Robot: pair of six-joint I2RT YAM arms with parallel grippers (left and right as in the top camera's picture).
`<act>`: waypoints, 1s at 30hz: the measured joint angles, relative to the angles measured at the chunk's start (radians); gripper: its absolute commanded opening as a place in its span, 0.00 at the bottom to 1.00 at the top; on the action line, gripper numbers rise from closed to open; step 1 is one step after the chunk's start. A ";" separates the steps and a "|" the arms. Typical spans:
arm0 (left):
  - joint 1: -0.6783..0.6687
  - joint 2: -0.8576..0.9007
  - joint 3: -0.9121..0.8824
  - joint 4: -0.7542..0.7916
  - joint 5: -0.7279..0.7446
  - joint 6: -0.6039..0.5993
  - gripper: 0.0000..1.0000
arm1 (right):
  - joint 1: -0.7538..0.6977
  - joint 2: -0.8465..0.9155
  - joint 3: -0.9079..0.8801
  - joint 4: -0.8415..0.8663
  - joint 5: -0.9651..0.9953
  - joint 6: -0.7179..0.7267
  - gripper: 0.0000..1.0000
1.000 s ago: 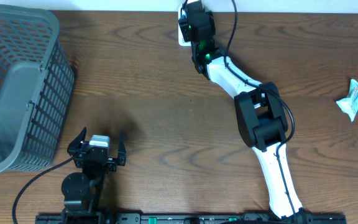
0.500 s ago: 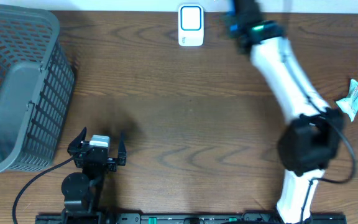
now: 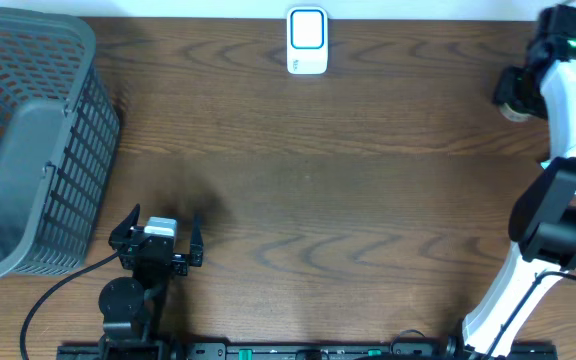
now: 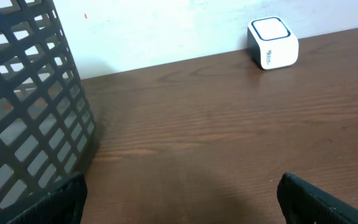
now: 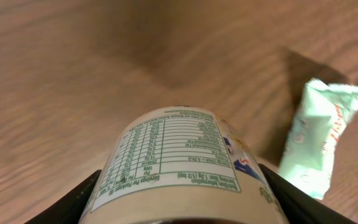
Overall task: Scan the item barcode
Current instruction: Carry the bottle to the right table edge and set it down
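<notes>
So the right end effector (image 5: 185, 200) is clamped on a cream round plastic container (image 5: 179, 158), one finger on each side of it, and the wrist cam looks right at the printed nutrition table on its side. From overhead that end effector sits way over by the right edge of the brown wooden desk (image 3: 368, 200), close to the back right corner, with the white arm reaching up along that edge. Just to the right of the container in the wrist view there's a mint green sealed foil packet (image 5: 319, 134) lying flat on the desk, not touching it. The small white box-shaped scanner (image 3: 308, 42) with the blue-edged top sits at the middle of the back edge, well apart from the container. The left end effector (image 3: 156, 243) is parked near the front edge on the left side, fingers spread wide with nothing between them. The dark grey plastic mesh basket (image 3: 28, 140) takes up the back left corner.
</notes>
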 measured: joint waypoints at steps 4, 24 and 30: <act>0.000 0.000 0.000 0.000 0.000 0.000 0.98 | -0.066 0.045 0.000 0.015 -0.021 0.015 0.60; 0.000 0.000 0.000 0.000 0.000 0.000 0.98 | -0.264 0.192 0.005 0.076 -0.018 0.024 0.99; 0.000 0.000 0.000 0.000 0.001 0.000 0.98 | -0.381 0.193 0.006 0.065 -0.043 0.016 0.99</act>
